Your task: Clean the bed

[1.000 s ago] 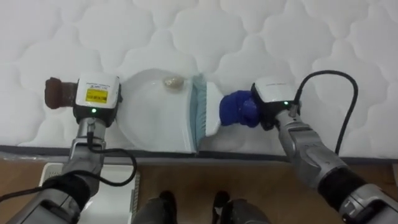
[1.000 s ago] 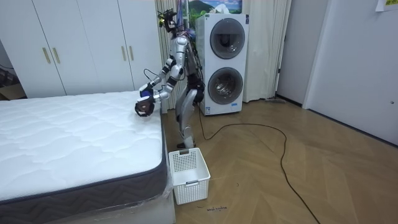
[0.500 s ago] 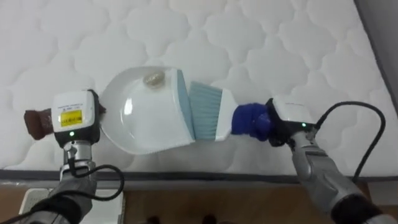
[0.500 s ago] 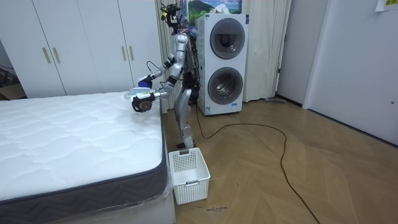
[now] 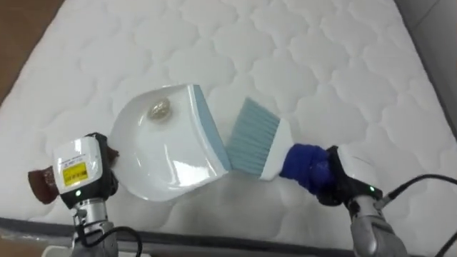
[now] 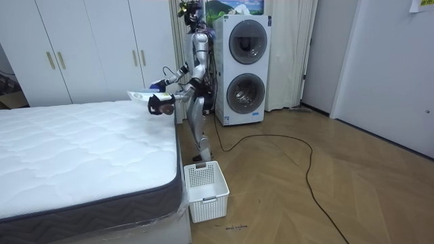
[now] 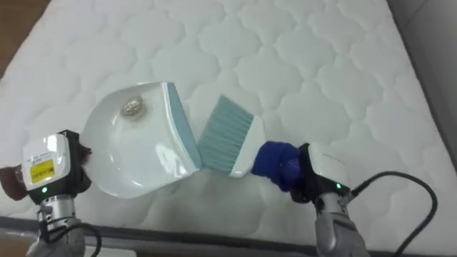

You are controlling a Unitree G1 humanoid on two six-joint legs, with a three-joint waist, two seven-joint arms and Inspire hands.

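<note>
Slim silver-grey humanoid, black joints. White box on left hand (image 5: 77, 171) w/ yellow label, green LED. Black cable off right hand (image 5: 346, 178).

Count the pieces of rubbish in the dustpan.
1: a small crumpled scrap toward the back of the white dustpan, which the left robot hand holds over the mattress, beside the brush. Finer crumbs may be too small to see.
</note>
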